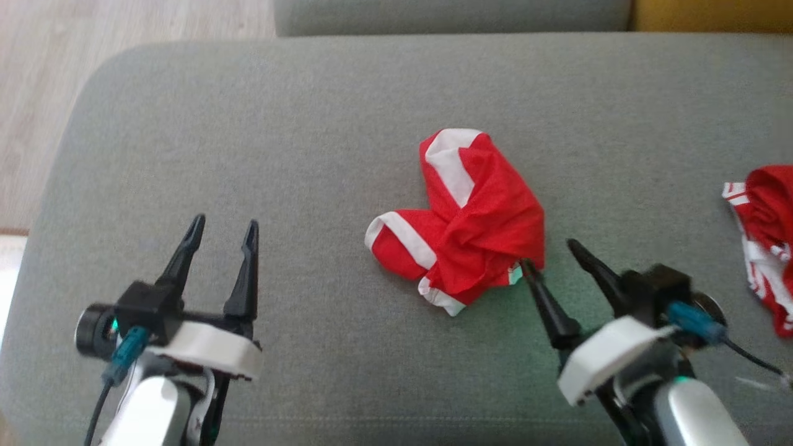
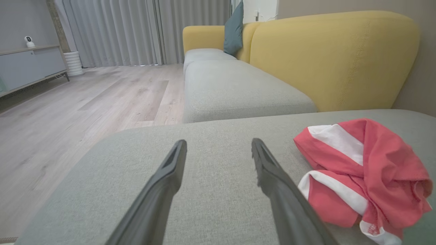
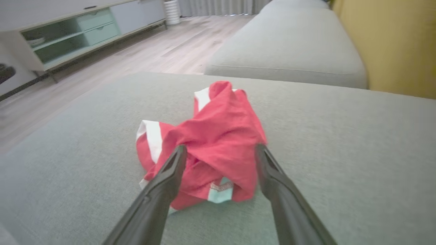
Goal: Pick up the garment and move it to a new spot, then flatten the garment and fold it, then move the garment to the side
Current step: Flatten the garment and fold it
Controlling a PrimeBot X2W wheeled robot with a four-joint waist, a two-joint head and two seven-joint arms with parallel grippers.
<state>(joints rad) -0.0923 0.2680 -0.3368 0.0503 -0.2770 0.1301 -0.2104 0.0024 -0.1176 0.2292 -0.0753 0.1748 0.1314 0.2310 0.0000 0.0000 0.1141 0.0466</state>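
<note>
A crumpled red garment [image 1: 461,220] with white bands lies bunched on the grey sofa cushion [image 1: 310,136], a little right of centre. My right gripper [image 1: 553,254] stands open at the garment's near right edge, its left fingertip touching or nearly touching the cloth. In the right wrist view the garment [image 3: 211,143] sits just beyond and between the open fingers of that gripper [image 3: 220,149]. My left gripper [image 1: 224,228] is open over bare cushion well to the left, nothing between its fingers. In the left wrist view the left gripper [image 2: 218,143] points past the garment [image 2: 368,173], which lies to its right.
A second red and white cloth [image 1: 765,241] lies at the cushion's right edge. Wooden floor [image 1: 56,93] drops off to the left. Another grey seat [image 2: 235,88] and a yellow backrest [image 2: 333,58] stand beyond. A low cabinet [image 3: 85,34] lines the far wall.
</note>
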